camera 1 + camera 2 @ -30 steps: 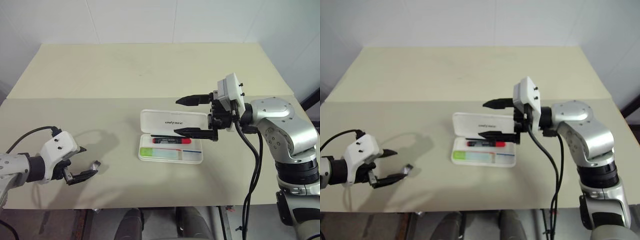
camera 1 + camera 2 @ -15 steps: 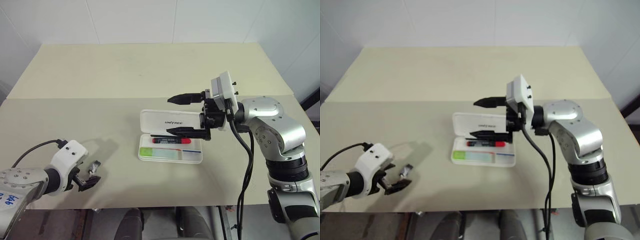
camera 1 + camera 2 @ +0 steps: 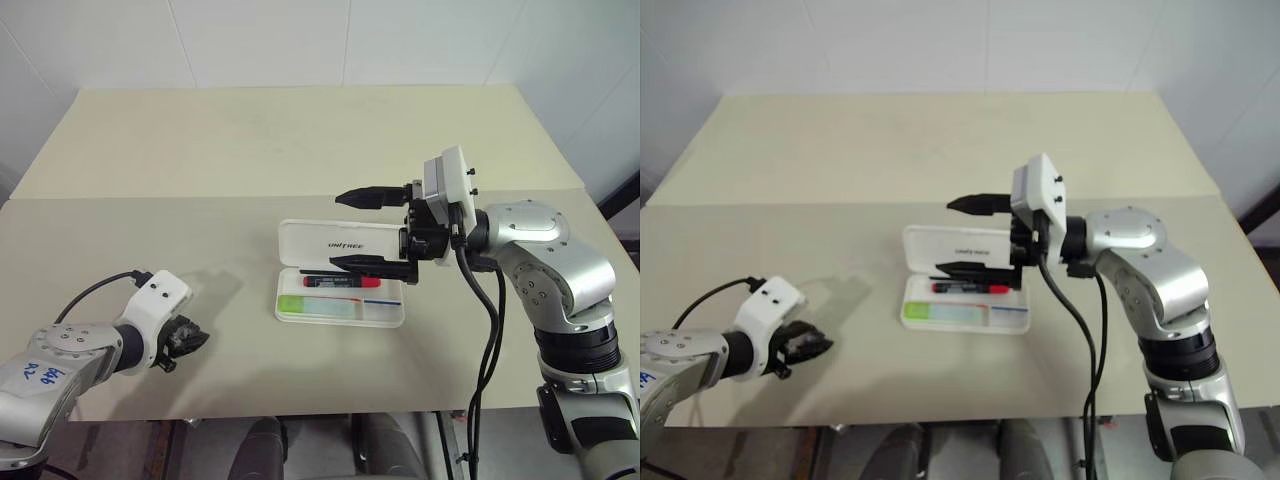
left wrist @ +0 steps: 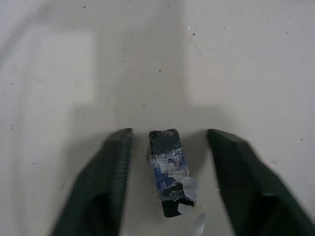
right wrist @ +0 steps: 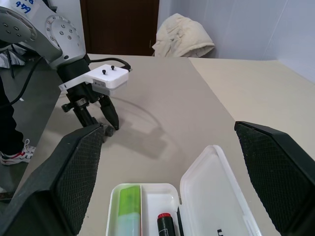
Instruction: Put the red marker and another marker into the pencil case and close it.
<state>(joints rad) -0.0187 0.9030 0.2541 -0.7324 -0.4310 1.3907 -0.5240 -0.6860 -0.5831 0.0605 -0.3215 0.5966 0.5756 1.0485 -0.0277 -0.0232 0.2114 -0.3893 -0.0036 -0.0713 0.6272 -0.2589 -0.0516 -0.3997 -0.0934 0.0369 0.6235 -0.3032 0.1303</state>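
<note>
The white pencil case (image 3: 391,312) lies open at the table's middle, its lid (image 3: 345,244) flat behind it. Inside lie the red marker (image 3: 343,282) and, in front of it, the light-green marker (image 3: 318,306). My right gripper (image 3: 350,230) hovers just above the case and lid, pointing left, open wide and empty. The right wrist view looks down on the case (image 5: 147,194) between the spread fingers (image 5: 74,172). Far to the left, my left gripper (image 3: 186,338) is down at the table. Its fingers (image 4: 106,182) stand on either side of a small dark taped block (image 4: 169,172), apart from it.
The beige table (image 3: 300,150) has a seam running across its middle and a front edge close to both arms. A black cable (image 3: 90,295) trails from the left wrist. Beyond the table's left end are a dark door (image 5: 120,24) and a bundled cloth (image 5: 184,37).
My left gripper has tipped down and sunk to the table, and its jaws have narrowed around the small dark block. The right gripper has moved a little to the left and stayed wide open.
</note>
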